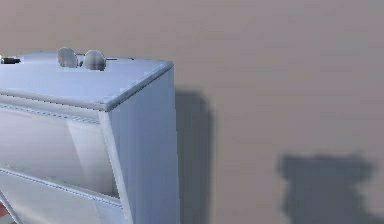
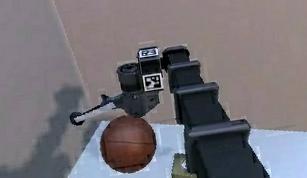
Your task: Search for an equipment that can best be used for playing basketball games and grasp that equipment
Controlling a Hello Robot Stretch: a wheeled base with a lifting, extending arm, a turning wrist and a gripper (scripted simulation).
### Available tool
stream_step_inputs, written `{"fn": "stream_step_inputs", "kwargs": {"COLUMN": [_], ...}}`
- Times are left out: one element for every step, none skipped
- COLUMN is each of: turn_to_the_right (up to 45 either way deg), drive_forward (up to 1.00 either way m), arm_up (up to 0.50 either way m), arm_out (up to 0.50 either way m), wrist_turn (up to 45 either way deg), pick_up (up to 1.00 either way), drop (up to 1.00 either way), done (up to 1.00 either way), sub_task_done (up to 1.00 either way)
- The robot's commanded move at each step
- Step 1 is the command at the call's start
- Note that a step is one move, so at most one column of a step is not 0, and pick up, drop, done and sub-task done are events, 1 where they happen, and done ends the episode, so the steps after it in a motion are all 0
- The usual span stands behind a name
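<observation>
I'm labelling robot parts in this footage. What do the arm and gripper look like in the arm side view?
The arm is a dark, squarish bar of stepped segments. At its end sit two small white squares with black marks. Beside them is the gripper: a dark, blocky body with two thin grey fingers.
</observation>
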Motion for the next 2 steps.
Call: {"fn": "stream_step_inputs", "kwargs": {"turn_to_the_right": [0.0,0.0], "drive_forward": [0.0,0.0], "arm_up": [0.0,-0.28], "arm_out": [0.0,0.0], "wrist_turn": [18.0,0.0], "pick_up": [0.0,0.0], "drop": [0.0,0.0], "done": [0.0,0.0], "sub_task_done": [0.0,0.0]}}
